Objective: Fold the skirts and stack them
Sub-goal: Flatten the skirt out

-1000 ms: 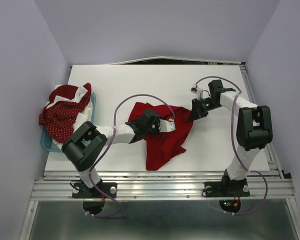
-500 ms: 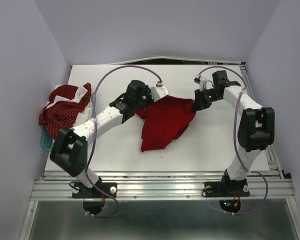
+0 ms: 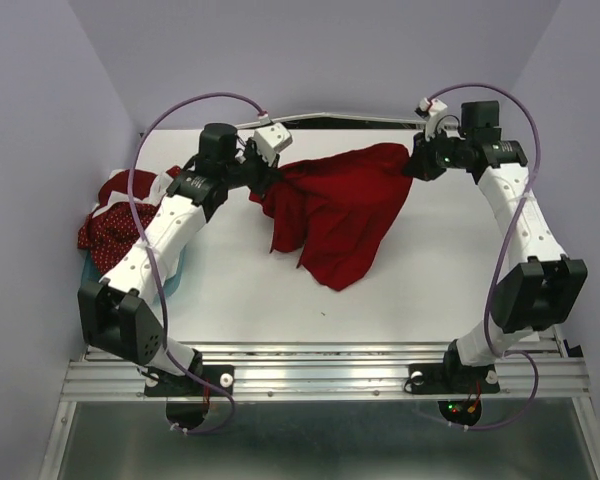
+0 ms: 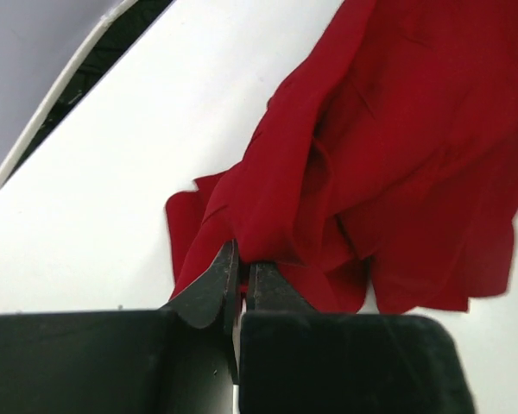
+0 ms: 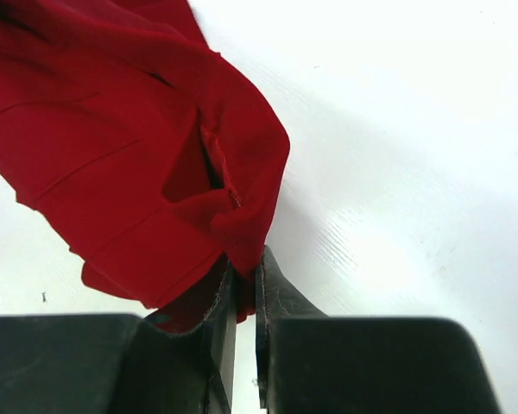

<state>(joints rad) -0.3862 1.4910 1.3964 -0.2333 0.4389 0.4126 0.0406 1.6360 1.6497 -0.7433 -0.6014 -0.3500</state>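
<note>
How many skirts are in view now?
3 apparently: the red skirt stretched between the left gripper and right gripper; a dotted skirt and a white skirt heaped on the tub at left. Others may be hidden there.

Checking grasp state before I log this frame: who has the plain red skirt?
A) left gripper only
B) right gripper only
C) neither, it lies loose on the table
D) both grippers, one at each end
D: the left gripper and the right gripper are each shut on an edge of the red skirt, which stretches between them.
</note>
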